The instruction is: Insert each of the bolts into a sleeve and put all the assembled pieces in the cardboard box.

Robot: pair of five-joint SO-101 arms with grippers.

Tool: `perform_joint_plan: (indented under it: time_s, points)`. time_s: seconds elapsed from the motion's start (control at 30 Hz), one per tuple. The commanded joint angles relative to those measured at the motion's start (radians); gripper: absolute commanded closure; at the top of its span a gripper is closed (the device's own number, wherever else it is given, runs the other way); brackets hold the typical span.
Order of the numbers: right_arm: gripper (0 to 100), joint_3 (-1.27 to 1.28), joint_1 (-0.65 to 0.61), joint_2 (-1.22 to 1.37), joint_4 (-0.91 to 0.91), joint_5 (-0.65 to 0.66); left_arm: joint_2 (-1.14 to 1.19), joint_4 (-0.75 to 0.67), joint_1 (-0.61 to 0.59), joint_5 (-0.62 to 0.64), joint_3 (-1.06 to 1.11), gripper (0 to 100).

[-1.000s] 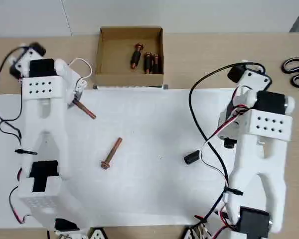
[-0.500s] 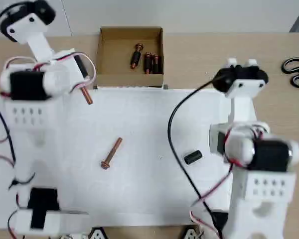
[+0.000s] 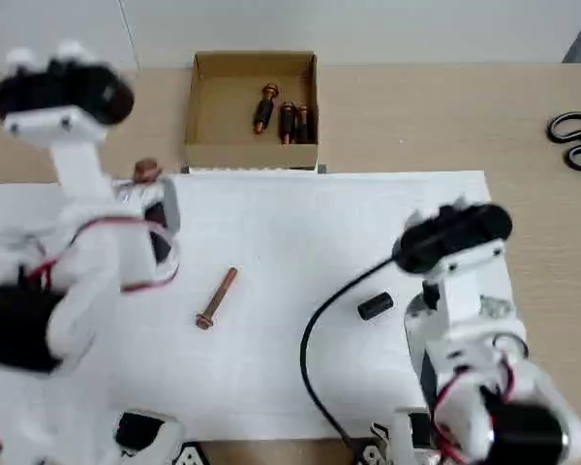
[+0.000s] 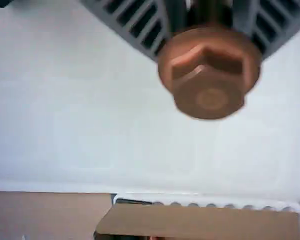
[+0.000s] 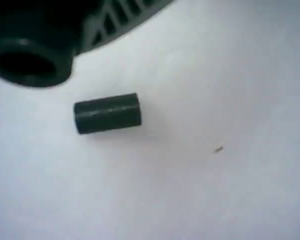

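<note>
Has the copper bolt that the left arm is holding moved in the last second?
Yes. The held bolt has shifted away from the loose bolt, back to the white sheet's far edge, beside the cardboard box's front wall.

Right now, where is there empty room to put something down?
White paper sheet: bare between the loose copper bolt and the short black sleeve. Wooden tabletop: bare between the brown cardboard box and black scissors. Crowded beside the white robot arms.

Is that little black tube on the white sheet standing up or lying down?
Lying on its side. The black tube shows its long curved wall from above, resting flat on the white sheet.
</note>
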Motion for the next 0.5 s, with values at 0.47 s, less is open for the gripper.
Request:
perform_joint_plan:
  time_s: [0.47]
  points:
    - [99.7, 0.400, -0.045, -0.372, -0.263, 0.009, -0.899, -0.535, 0.005, -0.008, 1.035, 99]
